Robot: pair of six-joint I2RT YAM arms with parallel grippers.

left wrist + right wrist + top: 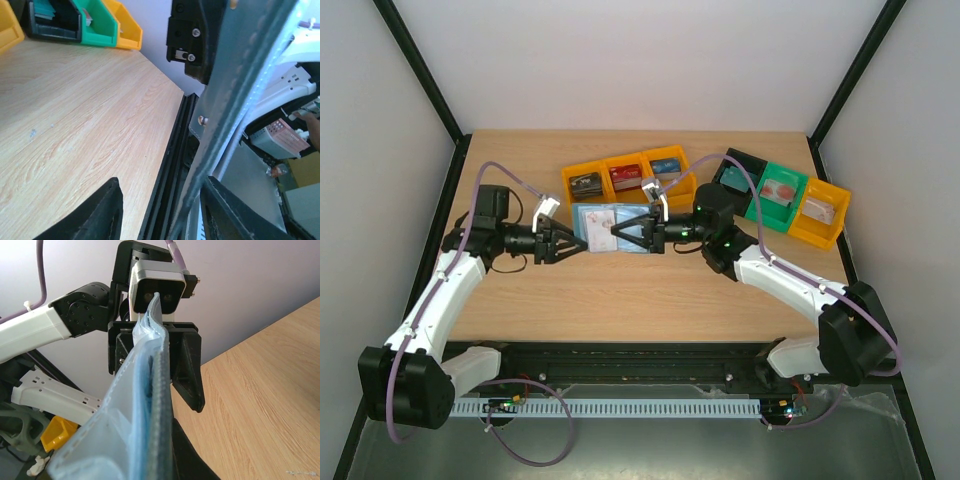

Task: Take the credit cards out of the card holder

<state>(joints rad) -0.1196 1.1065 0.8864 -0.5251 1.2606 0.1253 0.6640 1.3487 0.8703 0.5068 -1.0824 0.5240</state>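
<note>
Over on the left, the left tool point(576, 243) reaches in high over the table point(620, 300). Its jaws stand apart and straddle one end of the card holder point(600, 222). Bare wood shows between one finger and the holder's edge, so that tool is released, not pinching.

Now the holder itself: it's opened out over the middle of the table, stretched between the two arms. From above it's a pale blue rectangle. Up close and edge-on you get clear, frosted sleeves with a stitched border, fanned against a grey-blue cover strip. It hangs well clear of the wood, and one sleeve has a white printed card in it.

On its right, the right tool point(618, 232) is clenched on the holder's other end.

Behind the holder sit three orange bins point(567, 180) in a row, with credit cards point(625, 177) lying in them: one dark, one red, one blue. Further right come a black bin point(732, 160), a green bin point(765, 215) and a lone orange bin point(815, 235).
</note>
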